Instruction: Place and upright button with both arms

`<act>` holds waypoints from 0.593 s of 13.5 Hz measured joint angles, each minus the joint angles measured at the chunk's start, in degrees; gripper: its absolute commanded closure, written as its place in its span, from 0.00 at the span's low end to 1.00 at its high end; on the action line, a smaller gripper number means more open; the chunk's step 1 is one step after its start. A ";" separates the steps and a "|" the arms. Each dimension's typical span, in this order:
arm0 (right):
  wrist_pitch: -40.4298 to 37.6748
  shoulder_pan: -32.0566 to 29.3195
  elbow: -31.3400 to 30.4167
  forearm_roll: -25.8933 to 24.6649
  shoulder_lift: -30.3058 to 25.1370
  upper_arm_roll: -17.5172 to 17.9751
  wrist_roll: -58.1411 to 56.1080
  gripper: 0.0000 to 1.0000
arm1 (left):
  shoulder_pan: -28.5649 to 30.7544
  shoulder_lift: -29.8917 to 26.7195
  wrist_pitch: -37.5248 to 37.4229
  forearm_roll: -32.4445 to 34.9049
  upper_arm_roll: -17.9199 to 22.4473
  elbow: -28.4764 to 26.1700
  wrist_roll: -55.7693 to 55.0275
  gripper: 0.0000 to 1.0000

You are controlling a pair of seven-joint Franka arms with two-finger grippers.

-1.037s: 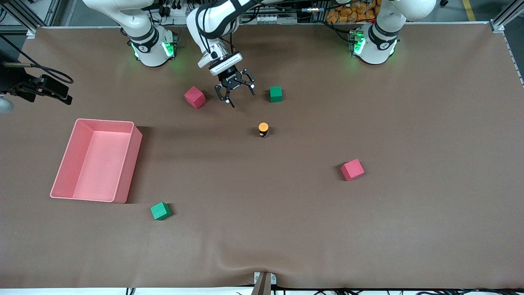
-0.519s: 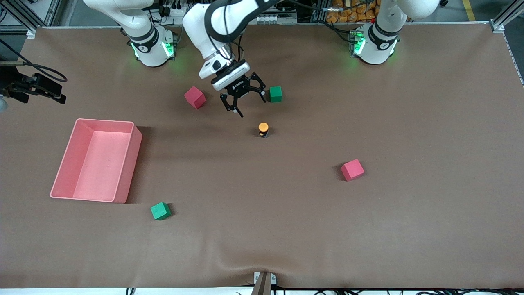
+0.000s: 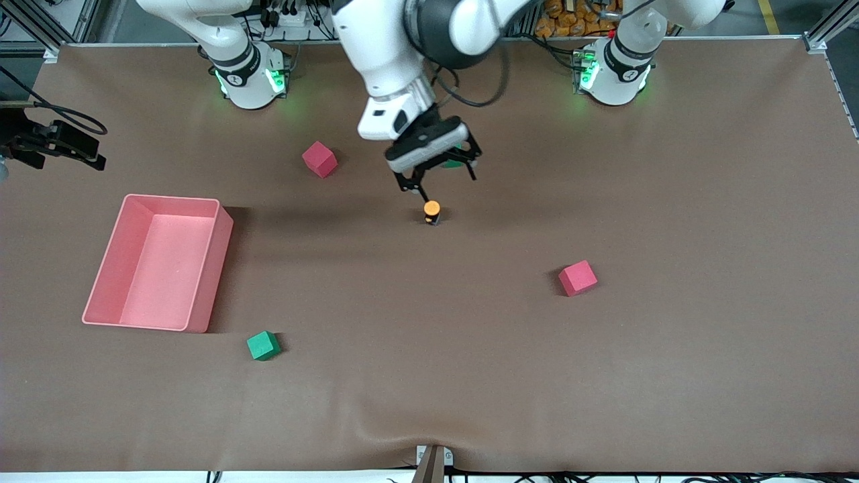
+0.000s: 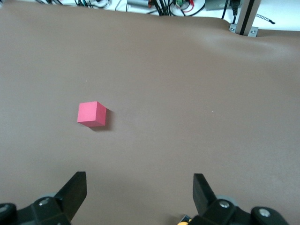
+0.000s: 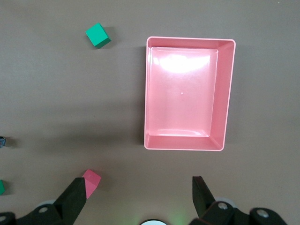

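Note:
The button stands on the brown table near the middle, its orange cap up on the black body. My left gripper is open and hangs over the table just on the robots' side of the button, one fingertip high above the cap. In the left wrist view the open left gripper shows a sliver of the button beside one finger. My right gripper is open and empty, high over the table near its base; it is at the left edge of the front view.
A pink bin lies toward the right arm's end and also shows in the right wrist view. Red cubes and a green cube lie about. Another green cube is mostly hidden under the left gripper.
My left gripper has swung from between the red and green cubes toward the button and now covers the green cube. The button and cubes have not moved.

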 measured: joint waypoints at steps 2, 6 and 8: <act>0.01 -0.14 -0.01 -0.01 0.05 -0.02 0.00 0.00 | 4.74 -1.83 0.61 -3.87 -0.04 -0.08 5.84 0.00; 0.01 -0.73 -0.01 -0.01 0.07 -0.07 -0.01 0.00 | 12.59 -2.88 3.70 -8.12 -0.13 -0.56 14.83 0.00; 0.01 -0.75 -0.01 -0.01 0.07 -0.08 -0.01 0.00 | 15.77 -2.96 4.39 -10.79 -0.13 -0.63 20.72 0.00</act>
